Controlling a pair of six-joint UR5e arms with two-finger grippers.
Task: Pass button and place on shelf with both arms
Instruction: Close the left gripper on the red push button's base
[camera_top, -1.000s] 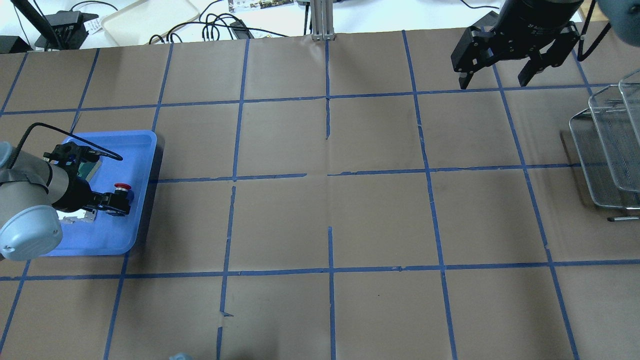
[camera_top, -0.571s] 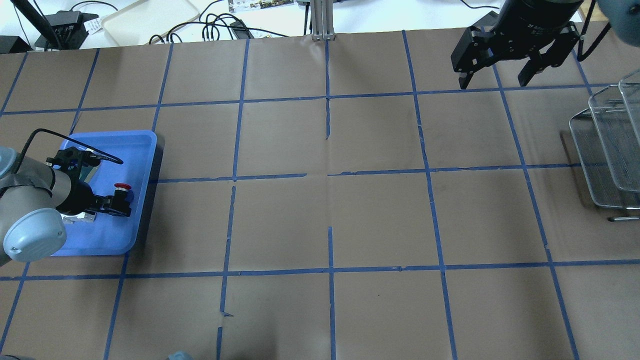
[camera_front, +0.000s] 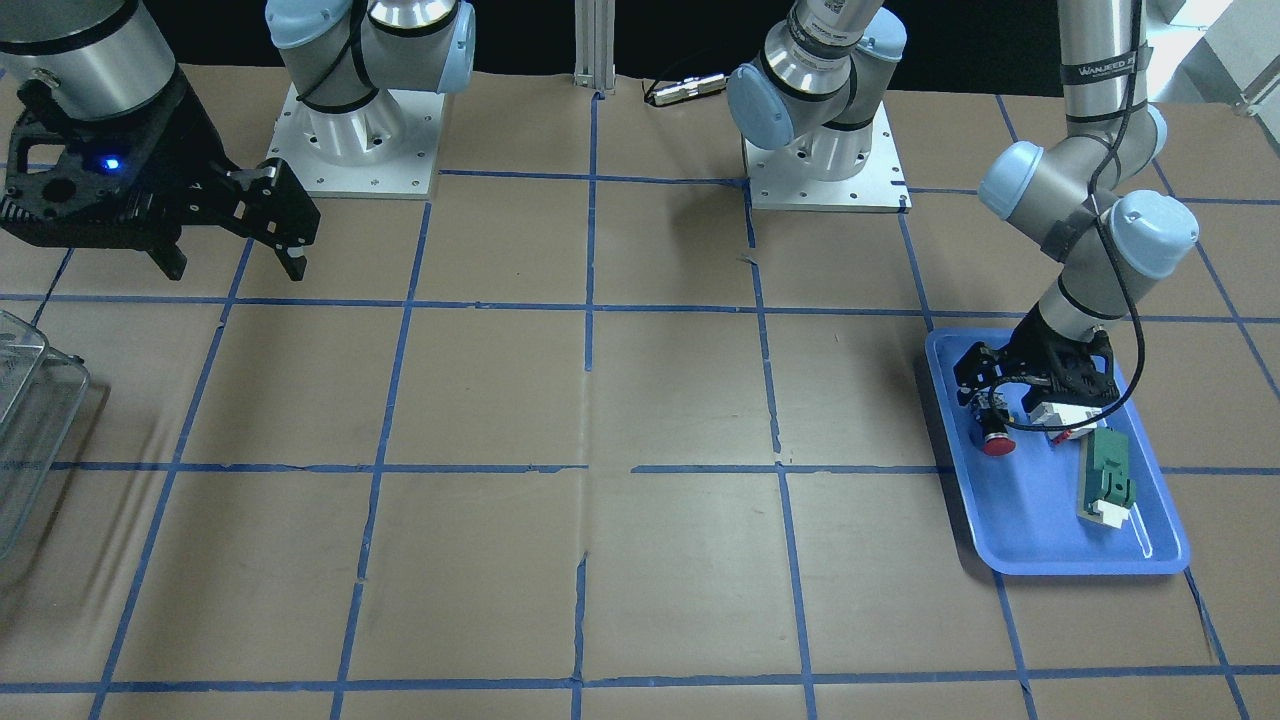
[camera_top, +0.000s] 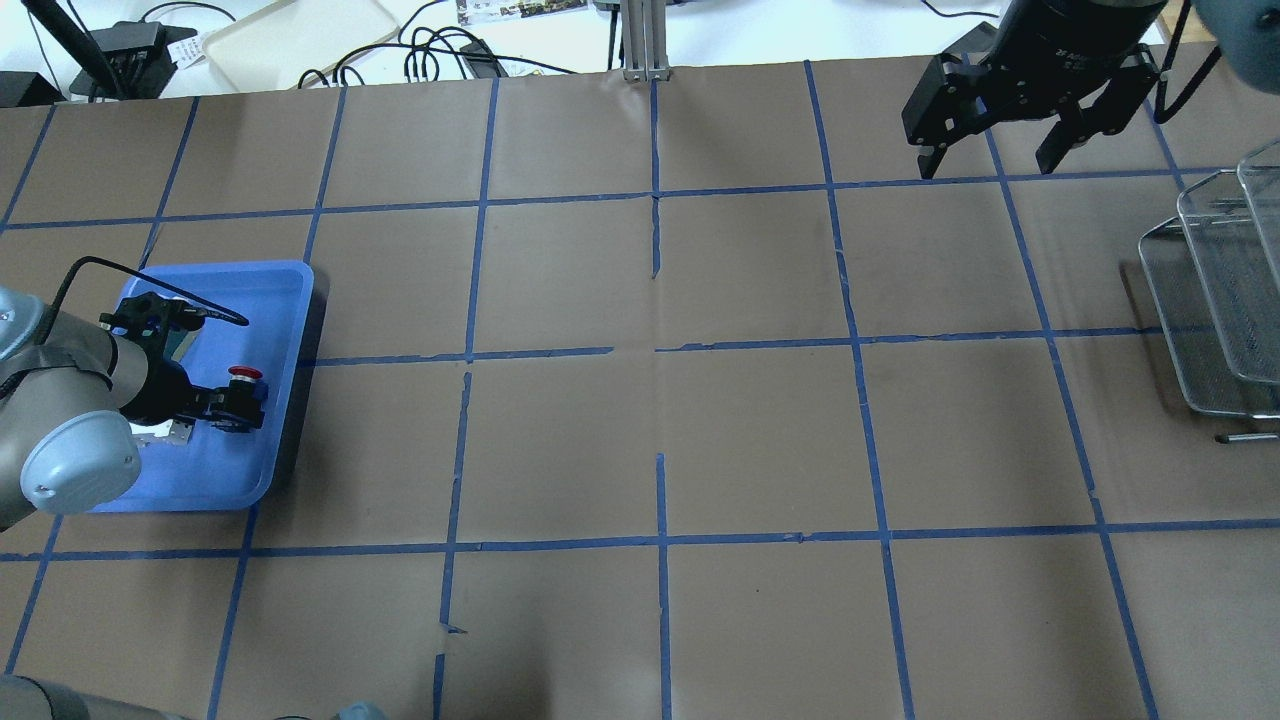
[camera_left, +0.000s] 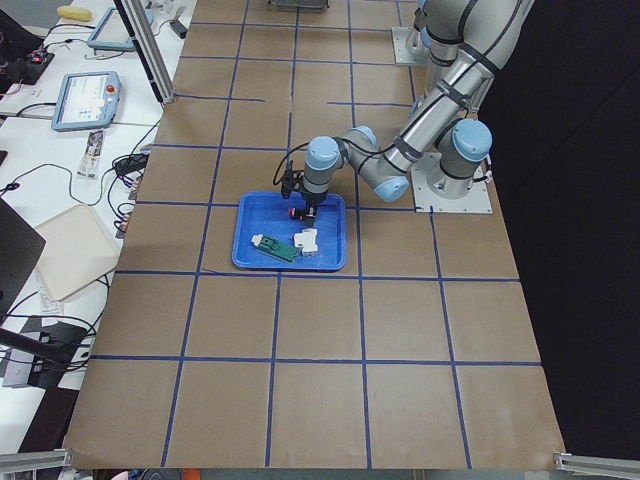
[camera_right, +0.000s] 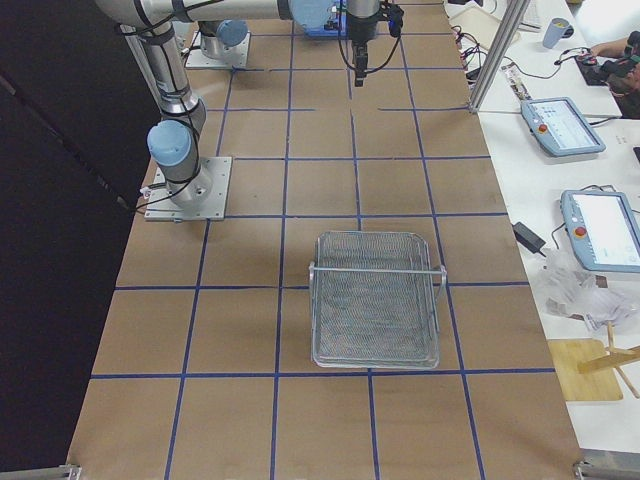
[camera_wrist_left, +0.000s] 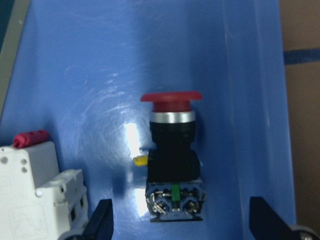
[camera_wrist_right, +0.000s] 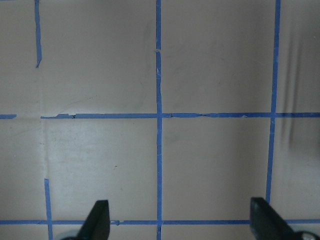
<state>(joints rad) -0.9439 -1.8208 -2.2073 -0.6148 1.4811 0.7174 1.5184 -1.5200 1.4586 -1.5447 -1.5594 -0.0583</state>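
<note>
The button (camera_wrist_left: 172, 155), red mushroom cap on a black body, lies on its side in the blue tray (camera_top: 290, 280) at the table's left. It also shows in the overhead view (camera_top: 245, 375) and the front view (camera_front: 997, 441). My left gripper (camera_wrist_left: 183, 222) is open low over the tray, one fingertip (camera_wrist_left: 101, 220) on each side of the button's base, not closed on it. It shows in the overhead view too (camera_top: 238, 408). My right gripper (camera_top: 990, 160) is open and empty, held high over the far right of the table (camera_front: 232, 258).
A white-and-red block (camera_wrist_left: 42, 192) lies just beside the button and the left finger. A green-and-white block (camera_front: 1105, 485) lies farther along the tray. A wire mesh shelf (camera_top: 1210, 300) stands at the table's right edge (camera_right: 375, 300).
My left arm's elbow and wrist have shifted a little; its gripper stays open at the button. The right arm has not moved.
</note>
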